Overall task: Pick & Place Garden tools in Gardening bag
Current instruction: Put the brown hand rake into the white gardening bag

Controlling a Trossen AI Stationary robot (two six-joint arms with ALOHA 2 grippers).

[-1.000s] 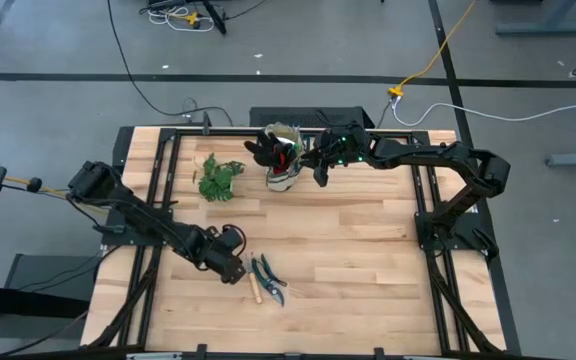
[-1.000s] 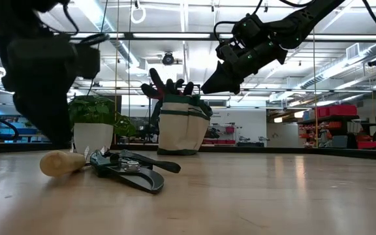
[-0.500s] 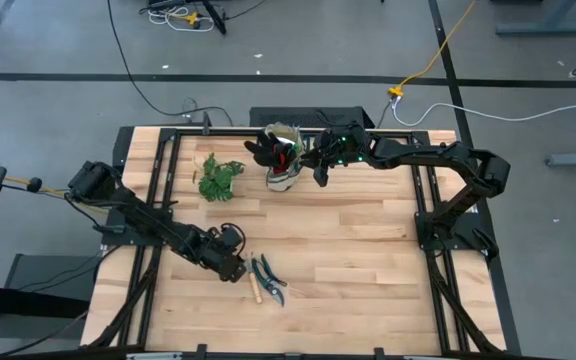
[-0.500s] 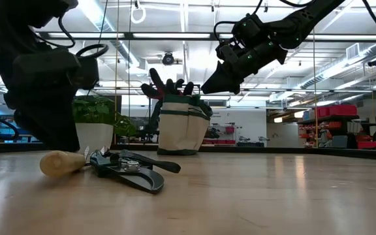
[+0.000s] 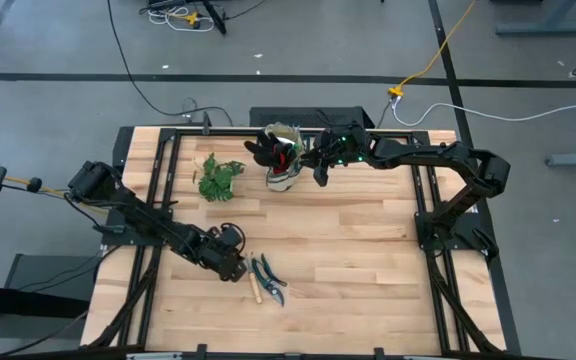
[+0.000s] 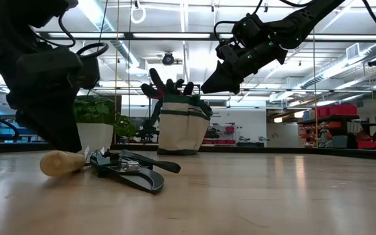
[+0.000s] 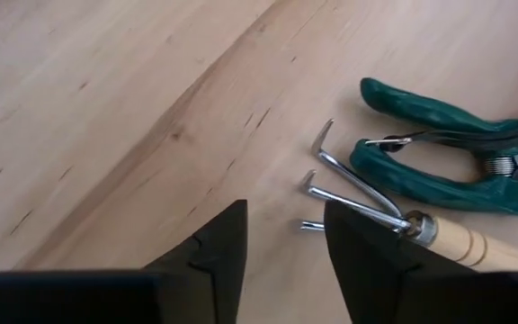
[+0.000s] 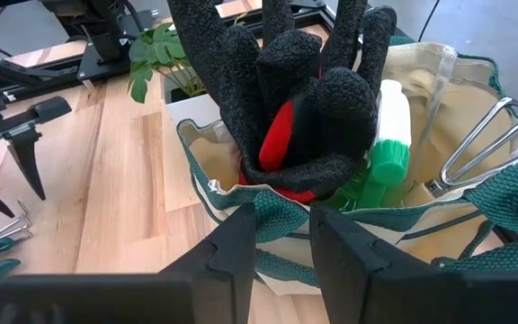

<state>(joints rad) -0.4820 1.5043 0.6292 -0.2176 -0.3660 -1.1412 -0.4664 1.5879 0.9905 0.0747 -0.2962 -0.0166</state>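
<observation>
The beige gardening bag (image 5: 284, 172) with green trim stands upright at the table's far side; it also shows in the low view (image 6: 181, 127). A red-and-black glove (image 8: 304, 99), a green-and-white item (image 8: 387, 153) and a metal-pronged tool (image 8: 479, 144) stick out of it. My right gripper (image 8: 282, 229) hovers open and empty just right of the bag's rim (image 8: 268, 220), above the table (image 6: 209, 85). The wooden-handled mini rake (image 7: 358, 193) and green-handled pruning shears (image 7: 439, 157) lie flat side by side near the front (image 5: 266, 282). My left gripper (image 7: 284, 220) is part open, closing and empty, low, just left of the rake's tines (image 5: 234, 266).
A leafy plant sprig (image 5: 218, 178) in a white pot (image 6: 93, 134) stands left of the bag. Bare wooden table (image 5: 368, 260) lies between the bag and the tools and toward the right. Black frame rails (image 5: 438, 280) run along the table's sides.
My left gripper has barely shifted beside the rake's tines and is now closing. The rake and shears have not moved.
</observation>
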